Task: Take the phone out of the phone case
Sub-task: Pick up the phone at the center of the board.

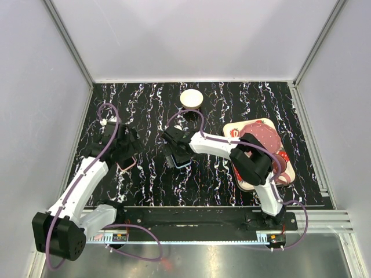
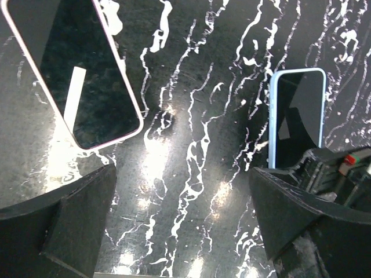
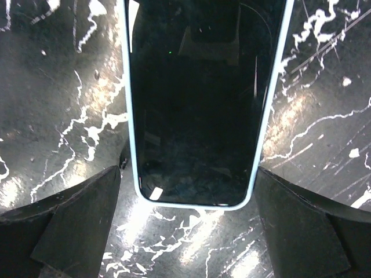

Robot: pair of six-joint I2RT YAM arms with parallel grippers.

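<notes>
A phone in a light blue case lies flat on the black marbled table, screen up. It also shows in the left wrist view and partly in the top view. My right gripper is open, low over the table, its fingers standing either side of the phone's near end without touching it. A second dark slab with a pink rim lies flat to the left; I cannot tell whether it is a phone or a case. My left gripper is open and empty over bare table between the two.
A white round lid or cup sits at the back centre. A beige board with pink and red items lies at the right, under the right arm's elbow. Grey walls enclose the table on three sides.
</notes>
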